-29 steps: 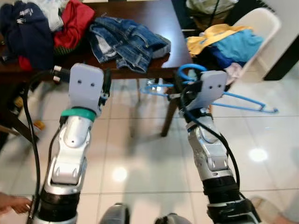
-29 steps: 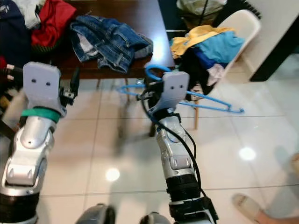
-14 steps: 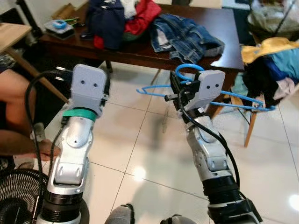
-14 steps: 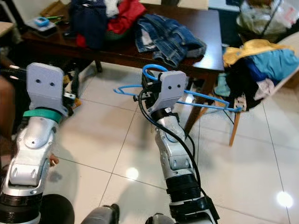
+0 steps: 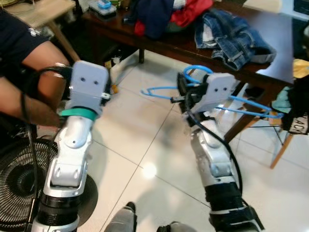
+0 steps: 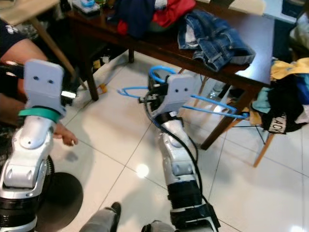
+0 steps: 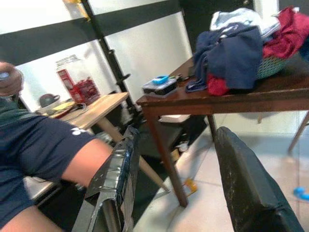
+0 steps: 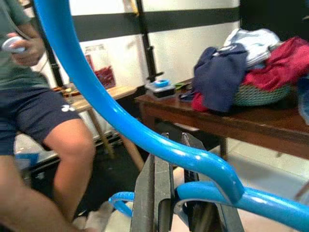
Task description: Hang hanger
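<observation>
The right gripper (image 8: 176, 193) is closed on the blue hanger (image 5: 241, 102), its 2 black fingers (image 8: 154, 193) pinching the plastic at the neck, just below the hook. The hanger is held raised over the white tiled floor (image 5: 140, 140), roughly level, with its hook (image 5: 195, 72) curling up beside the wrist housing and its thin triangular frame reaching out to the robot's right, its far tip near the leg of the dark wooden table (image 5: 270, 34). The left gripper (image 7: 176, 183) is raised alongside with its 2 fingers spread apart, holding and touching nothing. On the table lie crumpled jeans (image 5: 231, 34) and a heap of navy and red clothes (image 5: 169, 12). A seated person in dark shorts (image 8: 34, 111) is at the robot's left, beside a black floor fan (image 5: 19, 179).
</observation>
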`<state>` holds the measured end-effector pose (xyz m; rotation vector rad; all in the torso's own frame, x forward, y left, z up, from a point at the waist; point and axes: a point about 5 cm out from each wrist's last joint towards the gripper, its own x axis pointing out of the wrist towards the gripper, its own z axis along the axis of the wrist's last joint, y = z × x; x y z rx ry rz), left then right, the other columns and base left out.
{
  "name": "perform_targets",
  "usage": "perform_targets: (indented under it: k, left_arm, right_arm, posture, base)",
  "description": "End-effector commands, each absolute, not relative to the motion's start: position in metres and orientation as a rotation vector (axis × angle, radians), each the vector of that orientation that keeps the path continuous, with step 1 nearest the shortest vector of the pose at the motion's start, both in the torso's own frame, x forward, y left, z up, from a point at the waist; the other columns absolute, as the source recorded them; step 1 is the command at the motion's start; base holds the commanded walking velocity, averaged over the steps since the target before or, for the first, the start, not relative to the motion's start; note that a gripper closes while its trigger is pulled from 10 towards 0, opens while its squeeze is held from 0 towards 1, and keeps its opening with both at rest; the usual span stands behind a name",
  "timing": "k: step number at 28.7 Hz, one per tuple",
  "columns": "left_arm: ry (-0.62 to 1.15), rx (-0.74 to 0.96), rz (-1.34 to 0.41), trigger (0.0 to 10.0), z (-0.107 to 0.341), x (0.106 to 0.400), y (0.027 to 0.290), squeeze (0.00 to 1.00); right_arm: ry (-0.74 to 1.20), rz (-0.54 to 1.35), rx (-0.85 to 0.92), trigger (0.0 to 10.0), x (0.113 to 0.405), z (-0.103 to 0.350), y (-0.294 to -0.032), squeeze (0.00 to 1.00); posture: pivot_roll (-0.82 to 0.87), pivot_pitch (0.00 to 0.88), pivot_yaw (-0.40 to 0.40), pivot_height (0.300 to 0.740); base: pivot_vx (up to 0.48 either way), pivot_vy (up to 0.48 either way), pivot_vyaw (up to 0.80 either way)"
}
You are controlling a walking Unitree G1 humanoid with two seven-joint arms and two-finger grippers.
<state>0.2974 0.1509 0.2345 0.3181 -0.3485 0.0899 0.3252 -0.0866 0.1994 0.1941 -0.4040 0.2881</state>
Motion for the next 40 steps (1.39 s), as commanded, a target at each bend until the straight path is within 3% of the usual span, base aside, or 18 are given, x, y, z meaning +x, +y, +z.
perform_targets:
  k: [1,17,24,34,40]
  left_arm:
    - [-0.321,0.324,0.107,10.0,0.231,0.3,0.152,0.0]
    - [-0.323,0.304,0.115,10.0,0.235,0.304,0.15,0.0]
    - [-0.324,0.303,0.104,10.0,0.234,0.304,0.147,0.0]
    - [-0.323,0.303,0.09,10.0,0.234,0.305,0.144,0.0]
    - [-0.31,0.316,0.089,10.0,0.231,0.306,0.142,0.0]
  right_arm:
    - [-0.397,0.28,0.202,10.0,0.325,0.198,-0.088,0.0]
    - [-0.394,0.272,0.208,10.0,0.327,0.199,-0.089,0.0]
    - [-0.392,0.222,0.198,10.0,0.335,0.201,-0.102,0.0]
    - [-0.39,0.176,0.189,10.0,0.34,0.204,-0.114,0.0]
    - [-0.397,0.164,0.17,10.0,0.341,0.205,-0.117,0.0]
  posture:
    - [0.14,0.036,0.026,0.74]
    - [0.14,0.035,0.021,0.74]
    - [0.13,0.034,0.021,0.74]
    - [0.13,0.034,0.018,0.74]
    - [0.13,0.035,0.016,0.74]
  base:
    - [0.401,0.262,0.0]
    - [0.403,0.259,0.0]
    - [0.404,0.258,0.0]
    - [0.405,0.255,-0.8]
    - [0.33,0.216,-0.16]
